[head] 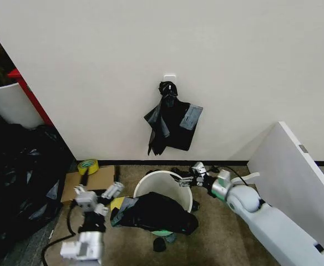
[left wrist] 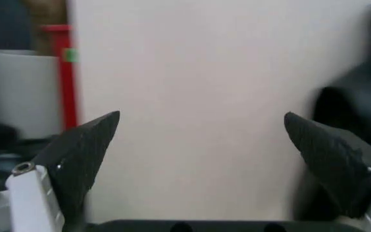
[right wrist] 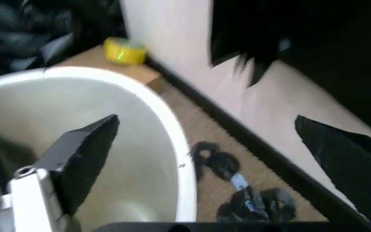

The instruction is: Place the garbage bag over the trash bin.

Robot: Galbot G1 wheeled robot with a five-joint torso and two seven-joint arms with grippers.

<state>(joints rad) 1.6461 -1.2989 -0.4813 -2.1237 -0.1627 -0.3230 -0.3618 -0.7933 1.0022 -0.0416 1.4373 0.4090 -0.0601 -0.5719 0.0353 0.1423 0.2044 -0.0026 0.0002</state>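
The white trash bin [head: 170, 179] stands on the carpet in front of the wall. The black garbage bag [head: 153, 213] lies crumpled across the bin's near side, covering the front rim and hanging down its wall; the far half of the mouth is uncovered. My left gripper [head: 98, 192] is open beside the bag's left edge, apart from it; in the left wrist view the gripper [left wrist: 202, 116] faces the wall with nothing between its fingers. My right gripper [head: 191, 174] is open at the far right rim of the bin [right wrist: 166, 125], and that gripper [right wrist: 206, 118] is empty.
A knotted bunch of black bags [head: 170, 119] hangs on the wall. A heap of black plastic [head: 18, 177] and a white tub with red edging [head: 6, 102] fill the left. Yellow tape [head: 87, 165] lies on cardboard [head: 104, 177]. A white panel [head: 295, 183] leans at the right.
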